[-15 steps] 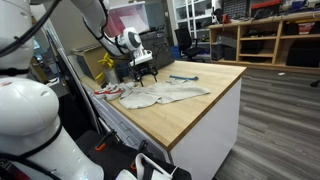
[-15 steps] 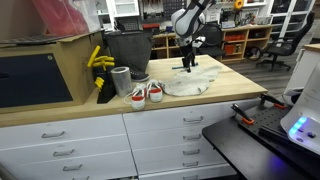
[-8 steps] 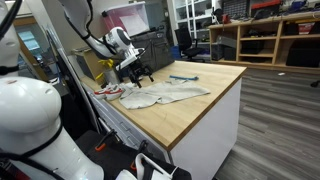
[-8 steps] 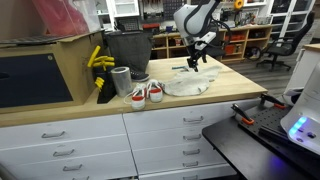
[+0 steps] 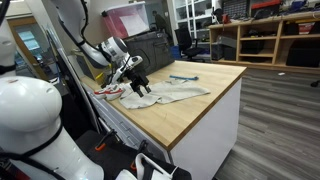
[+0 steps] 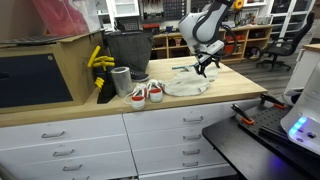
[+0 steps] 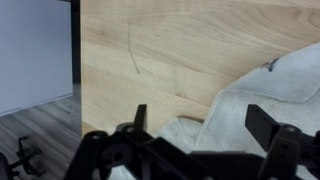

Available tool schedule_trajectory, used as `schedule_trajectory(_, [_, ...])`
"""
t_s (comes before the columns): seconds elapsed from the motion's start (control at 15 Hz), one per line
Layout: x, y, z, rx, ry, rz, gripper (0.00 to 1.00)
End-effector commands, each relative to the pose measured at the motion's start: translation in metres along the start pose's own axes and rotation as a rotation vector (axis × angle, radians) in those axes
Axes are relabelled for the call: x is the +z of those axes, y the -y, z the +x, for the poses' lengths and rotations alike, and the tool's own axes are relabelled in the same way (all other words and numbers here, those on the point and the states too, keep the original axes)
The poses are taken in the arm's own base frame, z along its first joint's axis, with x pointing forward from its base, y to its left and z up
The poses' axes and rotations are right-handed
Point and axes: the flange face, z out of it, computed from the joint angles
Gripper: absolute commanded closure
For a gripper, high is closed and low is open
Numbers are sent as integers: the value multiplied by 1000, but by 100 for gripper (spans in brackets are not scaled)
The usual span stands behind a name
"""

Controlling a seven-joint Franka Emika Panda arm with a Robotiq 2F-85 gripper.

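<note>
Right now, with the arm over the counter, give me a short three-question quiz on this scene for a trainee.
1. True or false: the tool is shut on the pale cloth.
2. In an exterior view, what stands beside the grey cup? A) a pair of sneakers B) a kettle C) a laptop
3. Fill in: the countertop is made of ____.
Key: 1 false, since the wrist view shows its fingers wide apart. 2 A. 3 wood.

Red-white sneakers (image 6: pixel 147 94) beside metal can (image 6: pixel 121 81), black bin (image 6: pixel 127 49) behind, on wooden counter (image 6: pixel 236 86).
</note>
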Motion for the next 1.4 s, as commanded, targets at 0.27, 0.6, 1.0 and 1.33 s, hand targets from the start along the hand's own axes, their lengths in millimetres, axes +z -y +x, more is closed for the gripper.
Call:
schedule_trajectory(0.27, [9, 19, -27, 308, 44, -39, 0])
schedule_trajectory(0.6, [13, 41, -28, 369, 52, 5, 0])
schedule_trajectory(1.0, [14, 59, -11, 420, 42, 75, 0])
schedule_trajectory(1.33, [21, 66, -8, 408, 40, 73, 0])
